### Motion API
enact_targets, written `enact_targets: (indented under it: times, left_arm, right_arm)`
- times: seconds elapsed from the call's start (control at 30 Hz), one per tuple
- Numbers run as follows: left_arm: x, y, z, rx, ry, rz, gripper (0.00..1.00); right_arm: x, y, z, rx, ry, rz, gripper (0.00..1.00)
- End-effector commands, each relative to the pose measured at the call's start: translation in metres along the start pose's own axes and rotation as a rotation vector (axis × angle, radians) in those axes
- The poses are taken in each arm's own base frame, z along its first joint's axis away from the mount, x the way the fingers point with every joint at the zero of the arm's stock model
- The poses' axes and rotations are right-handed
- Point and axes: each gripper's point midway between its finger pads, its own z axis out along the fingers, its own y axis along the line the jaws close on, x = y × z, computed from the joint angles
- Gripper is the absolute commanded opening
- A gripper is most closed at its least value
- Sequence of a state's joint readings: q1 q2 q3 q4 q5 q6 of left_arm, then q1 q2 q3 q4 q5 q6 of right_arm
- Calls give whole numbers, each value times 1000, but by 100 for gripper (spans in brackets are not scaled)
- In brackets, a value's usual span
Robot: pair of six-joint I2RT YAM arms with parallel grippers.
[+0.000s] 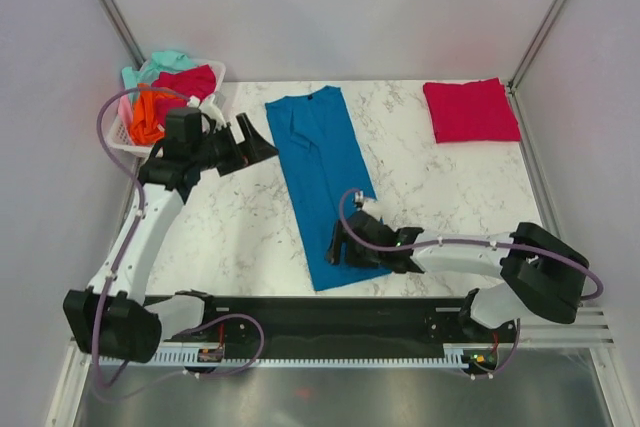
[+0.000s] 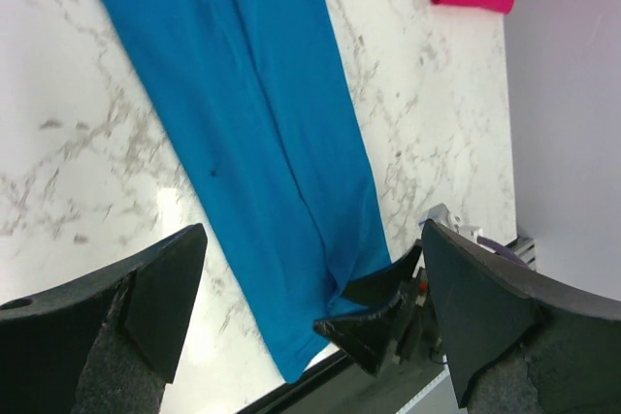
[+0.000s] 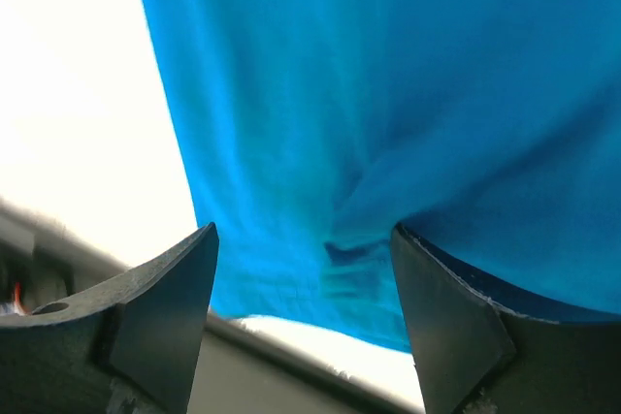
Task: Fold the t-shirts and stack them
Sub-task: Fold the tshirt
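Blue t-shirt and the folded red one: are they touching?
Apart. The top view shows bare marble table between the blue t-shirt and the folded red t-shirt.

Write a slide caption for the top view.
Right claw at the near end of the blue t-shirt; folded red t-shirt far right.

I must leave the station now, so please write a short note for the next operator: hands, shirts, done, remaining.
Left hand: open, empty, beside the blue shirt, collar end.
Right hand: open over its near hem, not gripping.
Done: red shirt folded, far right corner; blue shirt narrowed to a long strip.
Left: fold it across, stack it; more shirts sit in the basket.
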State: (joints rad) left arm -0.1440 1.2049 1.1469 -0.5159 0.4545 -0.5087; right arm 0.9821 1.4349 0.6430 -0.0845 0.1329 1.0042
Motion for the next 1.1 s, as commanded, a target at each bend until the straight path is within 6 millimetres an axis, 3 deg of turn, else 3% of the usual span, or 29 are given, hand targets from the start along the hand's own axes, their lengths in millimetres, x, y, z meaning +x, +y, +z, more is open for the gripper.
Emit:
enact_targets:
  times: [0.0,0.03,0.07,0.13,0.23,0.33,0.37,0.4,0.43,0.47,0.53,0.63,0.7,0.93,0.97,1.07]
  left_arm:
    - [23,8,-30,-34,-20,73,100]
    - [33,11,-34,-42,-4,65,100]
    - [41,14,-37,-45,5,60,100]
    - [63,18,-45,-45,30,33,100]
    - [96,22,-52,-31,72,-7,100]
    - [135,27,-53,-44,144,-57,100]
    - [143,30,-56,-59,139,-59,100]
    - [164,28,-53,-58,190,-83,100]
    - [167,30,-52,-91,176,-67,100]
    - [181,17,-52,-66,216,-60,100]
    - [190,19,-46,-100,228,-71,100]
    - [220,25,-31,-128,311,-90,100]
    - [241,31,-24,-143,355,-96,100]
    - [267,42,-20,-165,372,-123,100]
    - [271,43,-20,-165,380,-128,100]
    - [295,51,-18,-189,429,-142,100]
  right_arm:
    - [27,26,-17,23,42,34,80]
    - [38,40,-24,-14,61,-30,80]
    - [35,50,-32,-11,53,-61,80]
    - [33,50,-45,32,28,-101,81]
    - [13,43,-73,65,-53,-114,82]
    - [0,14,-97,103,-131,-78,82]
    - [1,-6,-104,132,-150,-36,80]
    - [-2,-17,-107,150,-180,-18,79]
    - [6,-36,-104,185,-175,-15,78]
    - [6,-40,-107,170,-185,17,77]
    - [14,-59,-102,202,-178,32,72]
    - [22,-71,-94,215,-174,42,64]
    - [24,-74,-88,225,-170,35,60]
    - [19,-90,-70,273,-178,19,53]
    - [20,-85,-66,247,-166,26,53]
    - [22,-86,-59,228,-147,33,51]
